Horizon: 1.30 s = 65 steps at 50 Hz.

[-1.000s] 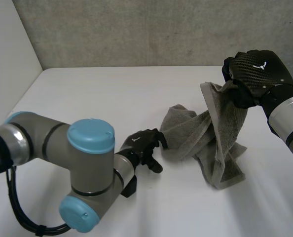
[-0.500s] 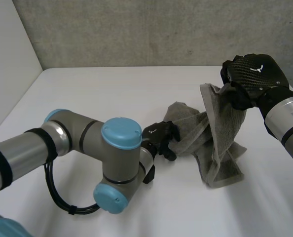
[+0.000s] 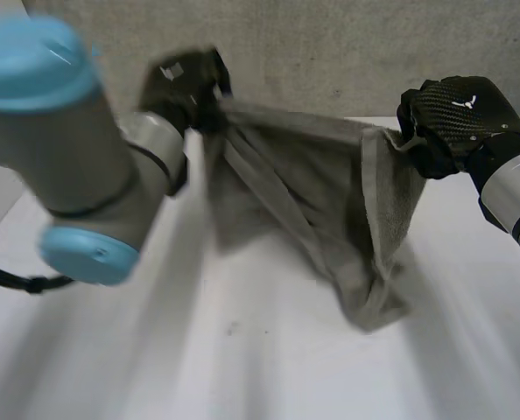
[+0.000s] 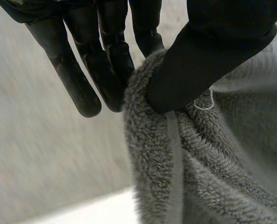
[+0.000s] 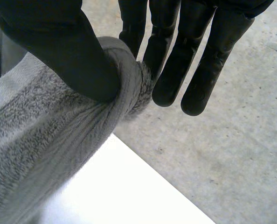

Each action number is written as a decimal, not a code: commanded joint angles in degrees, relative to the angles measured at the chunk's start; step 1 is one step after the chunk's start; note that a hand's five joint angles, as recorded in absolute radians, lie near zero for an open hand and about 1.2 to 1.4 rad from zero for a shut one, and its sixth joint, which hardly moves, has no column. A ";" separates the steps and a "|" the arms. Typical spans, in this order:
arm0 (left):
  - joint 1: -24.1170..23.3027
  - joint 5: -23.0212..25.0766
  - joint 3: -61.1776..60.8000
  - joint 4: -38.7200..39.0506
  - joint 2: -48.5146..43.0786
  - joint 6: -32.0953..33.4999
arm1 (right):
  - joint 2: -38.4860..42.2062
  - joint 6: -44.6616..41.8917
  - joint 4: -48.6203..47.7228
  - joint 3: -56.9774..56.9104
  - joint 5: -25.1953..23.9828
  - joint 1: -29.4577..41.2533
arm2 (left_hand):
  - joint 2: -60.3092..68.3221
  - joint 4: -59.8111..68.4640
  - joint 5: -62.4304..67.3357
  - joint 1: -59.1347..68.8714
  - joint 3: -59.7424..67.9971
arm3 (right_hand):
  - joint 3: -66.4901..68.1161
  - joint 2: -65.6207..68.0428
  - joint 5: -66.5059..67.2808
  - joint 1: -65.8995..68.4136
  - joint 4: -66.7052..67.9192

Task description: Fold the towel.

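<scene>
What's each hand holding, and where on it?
Both pinch the grey towel: the left hand at one end of its lifted top edge, the right hand at the other end.

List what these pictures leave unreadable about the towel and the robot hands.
1. Head view: the towel's lower corners, buried in its own bunched folds near the table.
2. Left wrist view: the towel spot pinched by the left robot hand, covered by its thumb.
3. Right wrist view: the same under the right robot hand's thumb; the towel's remainder is cut off by the frame edge.
</scene>
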 commanded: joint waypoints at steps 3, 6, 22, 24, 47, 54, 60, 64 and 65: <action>0.89 0.81 -3.84 -2.53 3.71 14.38 | 0.88 -3.84 0.43 2.14 -10.64 0.12 | 10.37 10.25 11.30 12.64 10.43 | 12.17 12.64 14.54 24.12 11.57; 1.60 0.98 -7.54 -3.77 1.53 16.32 | 3.86 -8.22 1.22 3.29 -12.77 -0.05 | 10.37 10.25 11.30 12.64 10.43 | 12.17 12.64 14.54 24.12 11.57; 1.95 1.07 -17.14 -4.13 -9.21 17.12 | 17.92 -29.08 15.03 1.99 -12.95 0.65 | 10.37 10.25 11.30 12.64 10.43 | 12.17 12.64 14.54 24.12 11.57; 2.04 1.07 -15.31 -3.60 -9.65 17.29 | 19.07 -29.08 13.98 -0.38 -12.78 0.83 | 10.37 10.25 11.30 12.64 10.43 | 12.17 12.64 14.54 24.12 11.57; 8.46 0.90 2.99 21.54 -1.57 29.51 | 15.65 -27.93 -20.06 -14.49 -18.90 2.67 | 10.37 10.25 11.30 12.64 10.43 | 12.17 12.64 14.54 24.12 11.57; 8.11 1.16 -21.49 22.59 0.98 29.60 | 15.83 -30.65 -14.08 -5.61 -25.51 1.10 | 10.37 10.25 11.30 12.64 10.43 | 12.17 12.64 14.54 24.12 11.57; 6.70 0.98 -33.90 23.38 -1.55 29.51 | 17.31 -35.74 -8.71 2.39 -26.83 -2.42 | 10.37 10.25 11.30 12.64 10.43 | 12.17 12.64 14.54 24.12 11.57; 5.12 0.63 -36.21 23.30 -3.85 29.51 | 20.22 -37.60 -7.91 5.66 -26.75 -2.69 | 10.37 10.25 11.30 12.64 10.43 | 12.17 12.64 14.54 24.12 11.57; 4.51 0.63 -36.56 23.12 -4.46 29.42 | 21.44 -38.12 -7.83 6.80 -26.31 -2.78 | 10.37 10.25 11.30 12.64 10.43 | 12.17 12.64 14.54 24.12 11.57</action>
